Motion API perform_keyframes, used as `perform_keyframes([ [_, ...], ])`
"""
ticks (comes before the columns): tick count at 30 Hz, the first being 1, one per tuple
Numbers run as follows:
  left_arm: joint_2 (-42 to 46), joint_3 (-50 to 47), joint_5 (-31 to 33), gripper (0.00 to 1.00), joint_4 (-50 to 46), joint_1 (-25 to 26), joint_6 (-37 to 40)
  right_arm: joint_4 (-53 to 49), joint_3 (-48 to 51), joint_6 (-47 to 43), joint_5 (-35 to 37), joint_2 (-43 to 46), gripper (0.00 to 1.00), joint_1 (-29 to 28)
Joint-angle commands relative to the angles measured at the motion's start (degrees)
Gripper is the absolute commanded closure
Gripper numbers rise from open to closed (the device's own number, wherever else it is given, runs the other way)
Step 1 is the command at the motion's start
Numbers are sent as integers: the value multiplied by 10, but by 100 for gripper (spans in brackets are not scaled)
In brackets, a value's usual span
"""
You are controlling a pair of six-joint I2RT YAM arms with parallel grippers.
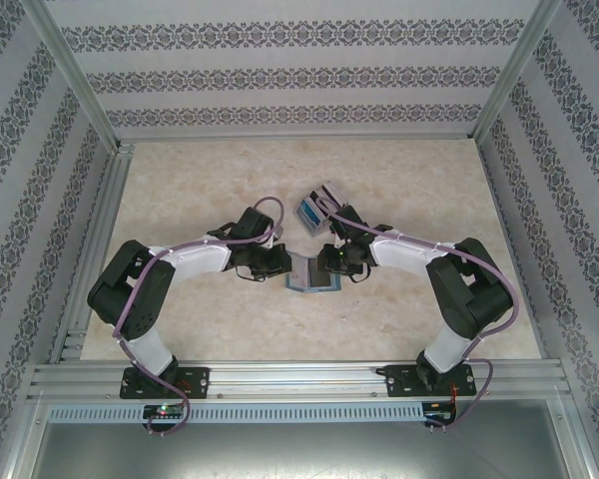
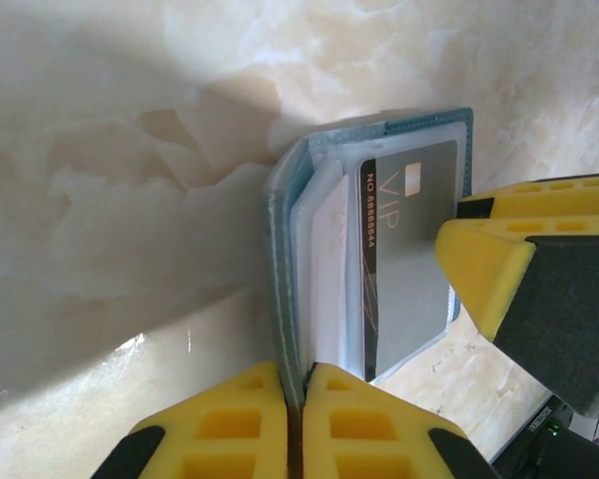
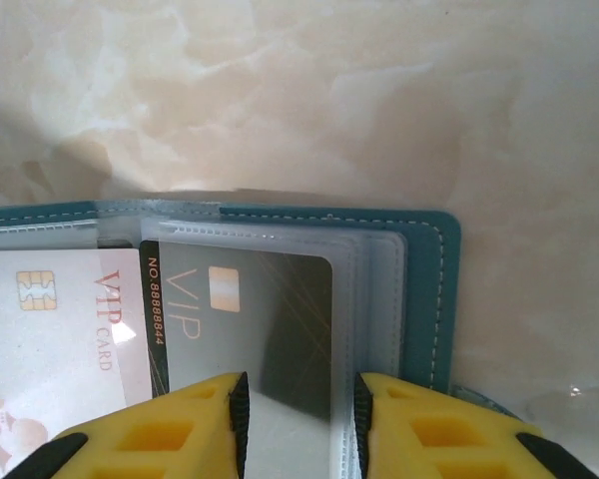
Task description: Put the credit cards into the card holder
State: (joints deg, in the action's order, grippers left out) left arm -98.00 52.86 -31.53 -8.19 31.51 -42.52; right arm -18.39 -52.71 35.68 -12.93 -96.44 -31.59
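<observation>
Teal card holder [image 1: 312, 283] w/ clear sleeves sits mid-table, between the 2 grippers. Credit cards [image 1: 317, 207] stand in a clear box just behind it, apart from it.

Right wrist view has the holder's inside flat-on: a dark card [image 3: 270, 329] marked VIP in a clear sleeve, and a whitish card [image 3: 50, 339] w/ gold chip just beside it on the left. The right gripper [image 3: 299, 399] has its fingers apart and the dark card's sleeve shows in the gap; can't tell if they touch it.

Left wrist view has the holder edge-on, standing half open like a book. The left gripper [image 2: 301, 387] has its fingers pressed together on the edge of the teal cover. One of the right gripper's fingers [image 2: 479, 274] is at the dark card's long edge.

Top view adds both arms [image 1: 145, 284] bent inward toward the holder, plus the box of cards.

Count: 1 holder, 2 cards seen inside it, at least 2 in the clear box (exact no. too small to tell), 2 arms, 2 grippers.

Tabletop [image 1: 180, 190] is beige, marbled, w/ soft shadows. Walls [image 1: 280, 75] on 3 sides carry grey patterned stripes. Aluminium rails [image 1: 299, 377] run along the near edge & up the corners
</observation>
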Motion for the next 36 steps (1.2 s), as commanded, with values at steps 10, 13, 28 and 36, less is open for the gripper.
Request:
perform_keyframes([
  [10, -7, -19, -3, 98, 24, 3, -16, -9, -9, 4, -8, 14, 64, -14],
  [13, -5, -18, -1, 98, 23, 3, -16, -26, -20, -6, 1, 25, 64, -17],
  [28, 3, -21, 2, 98, 27, 3, -23, -34, -34, -12, -20, 52, 63, -18],
  [36, 7, -26, 2, 98, 31, 3, -25, -6, -32, 4, -52, 43, 63, -20],
])
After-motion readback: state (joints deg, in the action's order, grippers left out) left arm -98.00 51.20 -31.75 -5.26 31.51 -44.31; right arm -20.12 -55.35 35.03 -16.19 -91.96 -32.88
